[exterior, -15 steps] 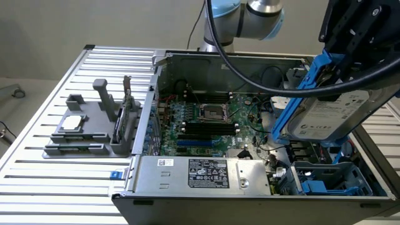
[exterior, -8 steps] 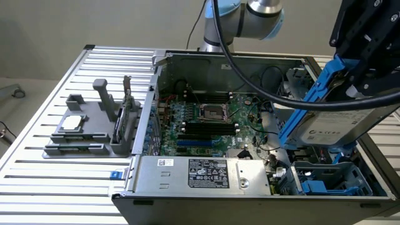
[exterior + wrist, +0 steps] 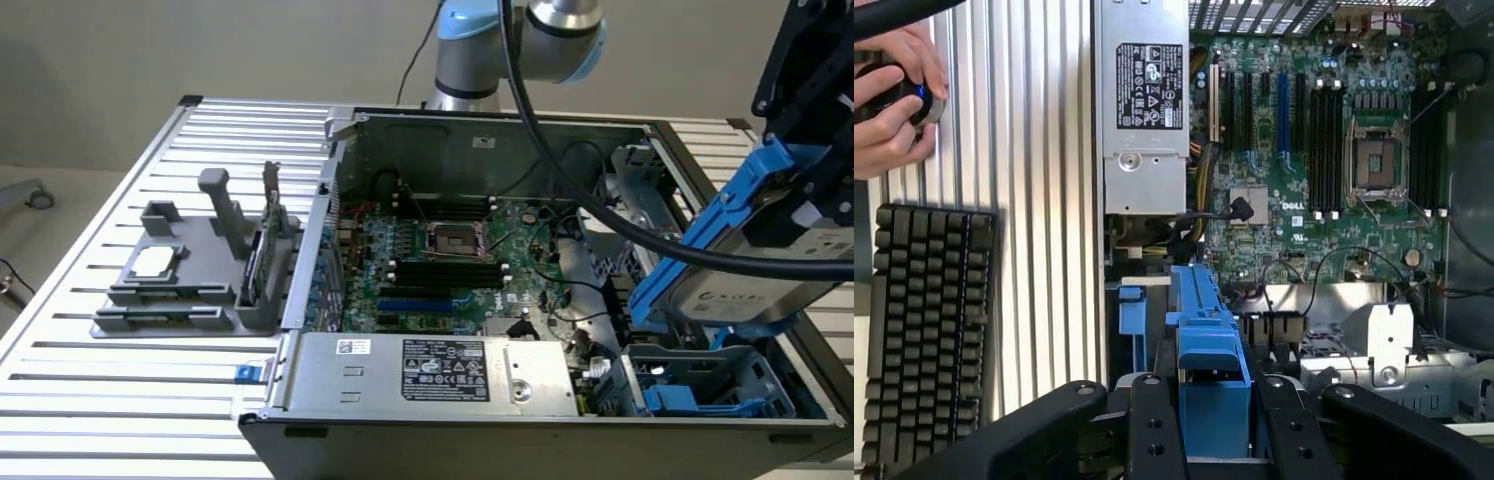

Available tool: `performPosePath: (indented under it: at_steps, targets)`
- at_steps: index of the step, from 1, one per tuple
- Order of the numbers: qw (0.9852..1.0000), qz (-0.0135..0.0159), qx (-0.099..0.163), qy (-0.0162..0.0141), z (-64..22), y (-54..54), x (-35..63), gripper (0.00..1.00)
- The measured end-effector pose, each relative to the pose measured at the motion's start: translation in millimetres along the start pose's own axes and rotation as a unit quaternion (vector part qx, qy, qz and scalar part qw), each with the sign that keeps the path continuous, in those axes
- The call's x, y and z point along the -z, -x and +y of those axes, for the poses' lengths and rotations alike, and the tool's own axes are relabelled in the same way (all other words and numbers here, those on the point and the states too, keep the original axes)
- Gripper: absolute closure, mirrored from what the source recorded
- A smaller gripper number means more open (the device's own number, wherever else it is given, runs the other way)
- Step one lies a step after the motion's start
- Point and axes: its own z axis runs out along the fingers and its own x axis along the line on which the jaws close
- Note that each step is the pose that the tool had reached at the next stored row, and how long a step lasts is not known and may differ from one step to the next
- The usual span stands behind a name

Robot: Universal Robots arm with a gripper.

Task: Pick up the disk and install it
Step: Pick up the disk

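Disk [image 3: 747, 260] is held aloft, tilted, clamped between gripper [image 3: 811, 195] fingers at right of exterior frame, just above blue bay [image 3: 707, 385] in lower right corner of case [image 3: 467, 445]. Pick-up is judged done; disk is not yet seated in bay.

One robot arm [image 3: 521, 40], one gripper [image 3: 1216, 430], one disk [image 3: 747, 270] in its blue carrier. One open computer case [image 3: 441, 128], and inside it I count one motherboard [image 3: 441, 275], one CPU socket [image 3: 445, 238], one power supply [image 3: 427, 370]. On the exterior view's left, one grey fixture [image 3: 187, 295], one square chip [image 3: 151, 262], one upright circuit card [image 3: 274, 235]. One keyboard [image 3: 929, 330], one hand [image 3: 889, 100].
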Motion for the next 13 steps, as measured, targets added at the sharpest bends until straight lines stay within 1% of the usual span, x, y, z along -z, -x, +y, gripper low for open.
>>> performPosePath:
  at_steps: [3,5,13]
  targets:
    - [1.0,0.0002,0.0,0.0,-9.3,-2.9,-4.9,0.67]
    - [1.0,0.0002,0.0,0.0,-12.3,-4.9,-8.2,0.67]
    - [1.0,0.0002,0.0,0.0,-14.0,-12.8,-22.2,0.67]
